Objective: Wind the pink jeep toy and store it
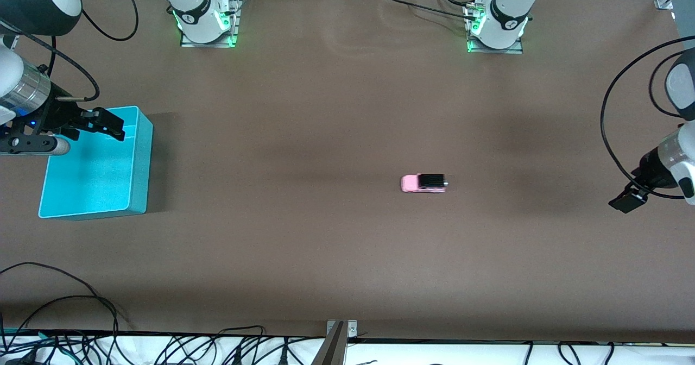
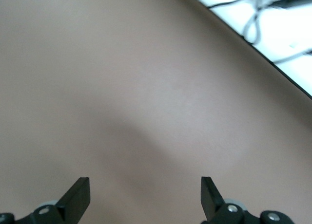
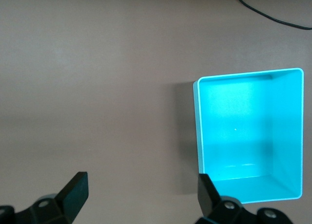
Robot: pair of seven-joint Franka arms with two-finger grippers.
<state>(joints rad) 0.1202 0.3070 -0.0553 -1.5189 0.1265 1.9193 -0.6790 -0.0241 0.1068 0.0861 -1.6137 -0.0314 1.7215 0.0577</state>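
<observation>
Pink jeep toy (image 1: pixel 424 183): stands on its wheels on the bare brown worktop (image 1: pixel 336 137), in the open middle area, somewhat toward the left arm's end. Its black roof section points to 3 o'clock in the front view, its pink nose to 9 o'clock. Nothing touches it.

Turquoise bin (image 1: pixel 142 158): at the right arm's end of the worktop, at about 9 o'clock from the jeep and well apart from it. The right wrist view shows its inside (image 3: pixel 292 136) holding nothing.

Right end effector (image 1: pixel 111 126): hangs in the air over the bin's rim, at the edge farther from the front camera. Its fingers are spread wide, with nothing between them; both fingertips (image 3: pixel 75 187) show apart in the right wrist view.

Left end effector (image 2: pixel 145 195): up over bare worktop at the left arm's end, at about 3 o'clock from the jeep and well apart from it. Its fingers (image 2: pixel 78 192) are spread wide and hold nothing.

Cables (image 1: pixel 163 348): loose dark loops along the worktop edge nearest the front camera, at 6 o'clock.
</observation>
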